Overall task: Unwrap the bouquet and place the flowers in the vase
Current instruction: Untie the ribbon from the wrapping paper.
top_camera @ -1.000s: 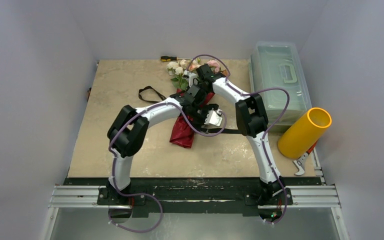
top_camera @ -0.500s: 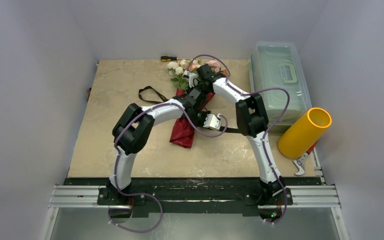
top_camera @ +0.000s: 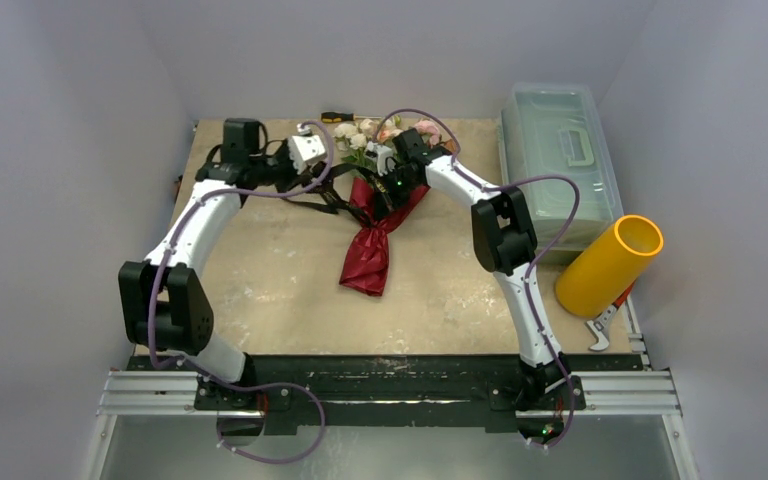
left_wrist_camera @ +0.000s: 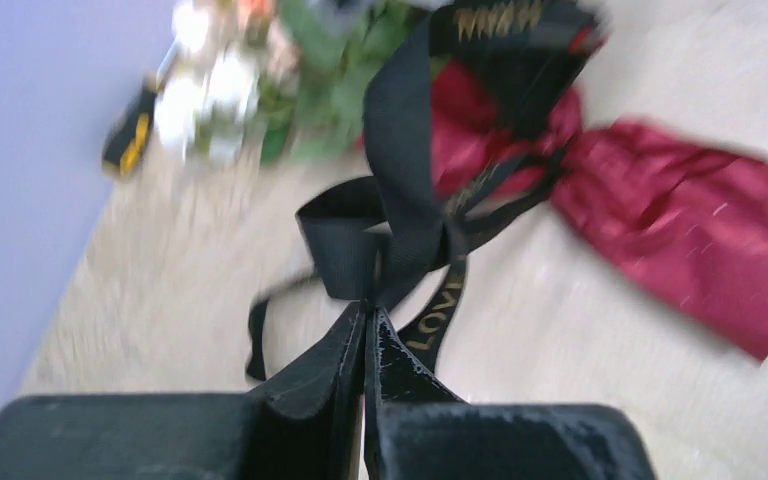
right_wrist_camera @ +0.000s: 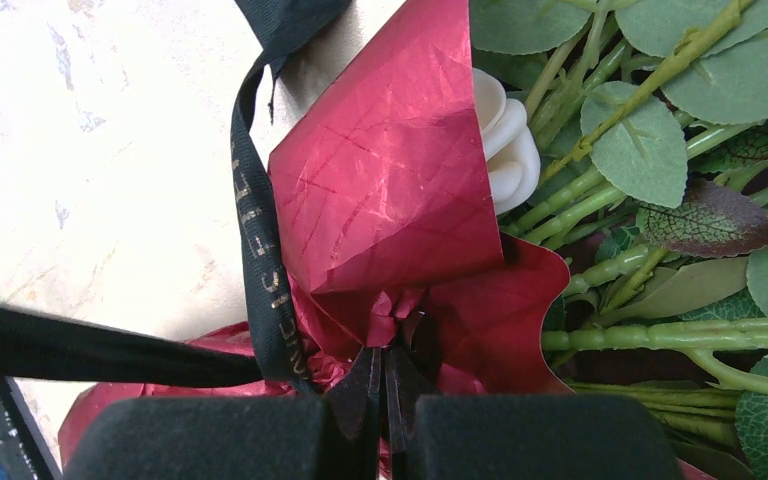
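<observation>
Left jaws were shut on black ribbon [left_wrist_camera: 400,170] gold-lettered "LOVE"; right jaws clamped crinkled maroon paper [right_wrist_camera: 390,180].

Gleams like foil, crinkled, across the maroon paper [right_wrist_camera: 390,190]. Reads as woven cloth, matt with gold print, in the black ribbon [left_wrist_camera: 400,130]. Looks matt, veined and fabric-like on the leaves [right_wrist_camera: 635,150], smooth and plastic along the stems [right_wrist_camera: 610,338]. Shows smooth, satin plastic on the vase [top_camera: 608,266], translucent plastic in the clear box [top_camera: 550,115]. Appears pale, mottled and matt on the tabletop [top_camera: 250,230]. Looks grainy matt black at the left tool [left_wrist_camera: 368,318] and right tool [right_wrist_camera: 384,365].
</observation>
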You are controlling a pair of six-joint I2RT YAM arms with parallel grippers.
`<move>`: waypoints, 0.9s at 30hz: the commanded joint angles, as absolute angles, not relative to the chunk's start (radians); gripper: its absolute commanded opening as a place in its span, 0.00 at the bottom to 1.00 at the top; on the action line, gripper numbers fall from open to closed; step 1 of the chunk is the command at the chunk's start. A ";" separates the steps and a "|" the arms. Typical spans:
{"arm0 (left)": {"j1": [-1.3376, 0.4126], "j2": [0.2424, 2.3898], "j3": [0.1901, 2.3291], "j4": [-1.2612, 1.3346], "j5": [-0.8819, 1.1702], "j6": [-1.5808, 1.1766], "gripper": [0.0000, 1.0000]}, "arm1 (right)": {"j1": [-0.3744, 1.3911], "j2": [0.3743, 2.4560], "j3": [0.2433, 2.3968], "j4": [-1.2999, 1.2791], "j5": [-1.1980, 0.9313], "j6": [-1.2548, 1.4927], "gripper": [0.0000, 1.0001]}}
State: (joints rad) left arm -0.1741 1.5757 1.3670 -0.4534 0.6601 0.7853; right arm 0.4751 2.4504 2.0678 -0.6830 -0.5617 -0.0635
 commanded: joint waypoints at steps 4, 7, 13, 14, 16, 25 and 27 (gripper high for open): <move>-0.017 1.568 1.216 -0.471 0.528 0.827 0.00 | 0.457 2.532 2.000 -0.728 -0.310 -0.158 0.00; -0.013 1.571 1.100 -0.441 0.438 0.894 0.00 | 0.457 2.539 2.013 -0.737 -0.316 -0.155 0.00; 0.000 1.601 1.150 -0.550 0.553 0.969 0.24 | 0.457 2.532 2.042 -0.757 -0.362 -0.133 0.00; 0.000 1.596 1.172 -0.552 0.597 0.969 0.45 | 0.456 2.530 2.042 -0.759 -0.363 -0.130 0.00; -0.027 1.583 1.207 -0.544 0.642 0.986 0.59 | 0.456 2.529 2.043 -0.758 -0.379 -0.123 0.00; -0.347 1.657 1.339 -0.511 0.736 1.101 0.27 | 0.457 2.523 2.046 -0.760 -0.432 -0.111 0.00; -0.398 1.715 1.367 -0.501 0.712 1.110 0.20 | 0.457 2.527 2.053 -0.764 -0.439 -0.105 0.00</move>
State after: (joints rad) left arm -0.3103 1.6318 1.3094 -0.5171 0.6666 1.0424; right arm 0.4759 2.4493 2.0727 -0.6891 -0.5682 -0.0669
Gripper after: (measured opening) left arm 0.260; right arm 0.007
